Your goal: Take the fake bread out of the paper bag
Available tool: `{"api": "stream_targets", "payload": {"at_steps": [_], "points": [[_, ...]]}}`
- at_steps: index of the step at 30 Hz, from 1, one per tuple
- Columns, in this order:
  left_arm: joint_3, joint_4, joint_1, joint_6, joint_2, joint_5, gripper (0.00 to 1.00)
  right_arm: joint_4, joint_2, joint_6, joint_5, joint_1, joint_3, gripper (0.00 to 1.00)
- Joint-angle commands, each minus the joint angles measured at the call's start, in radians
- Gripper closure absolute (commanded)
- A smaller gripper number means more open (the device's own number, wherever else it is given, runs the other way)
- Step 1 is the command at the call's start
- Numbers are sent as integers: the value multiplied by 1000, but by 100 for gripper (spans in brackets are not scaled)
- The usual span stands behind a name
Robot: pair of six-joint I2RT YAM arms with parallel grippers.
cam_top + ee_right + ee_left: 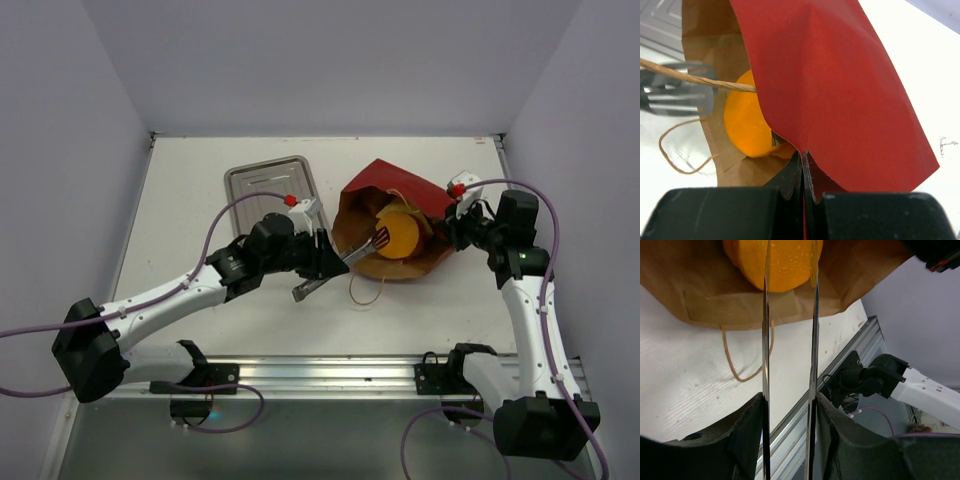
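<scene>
Right pincer (803,166) pinches paper bag (840,100); left pincer (790,401) holds tongs (368,246) open just short of fake bread (790,260).

- White tabletop (180,200), matte, faint scuffs.
- Silver tray (262,180) flat on it, far side, left of ctr.
- Paper bag (385,180) lying on its side just right of tray, mouth twd near edge.
- Loop handle (365,292) lies on tabletop in front of mouth.

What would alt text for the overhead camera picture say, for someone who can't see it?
Seen from above, a red paper bag lies open on a white table with a round orange bread inside. The left gripper holds metal tongs at the bread, the right gripper pinches the bag's edge, and a silver tray sits beyond.
</scene>
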Motion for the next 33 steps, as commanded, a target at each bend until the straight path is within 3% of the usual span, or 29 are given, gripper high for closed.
{"api": "stream_targets", "payload": {"at_steps": [1, 14, 24, 33], "points": [[-73, 129, 9, -50, -42, 41, 53, 64, -3, 95, 12, -2, 23, 100], [-135, 116, 9, -40, -93, 1, 53, 93, 10, 124, 25, -1, 2, 100], [-58, -76, 9, 2, -94, -116, 51, 105, 16, 135, 29, -1, 0, 100], [-4, -93, 9, 32, -22, -119, 50, 112, 16, 143, 28, -1, -3, 100]]}}
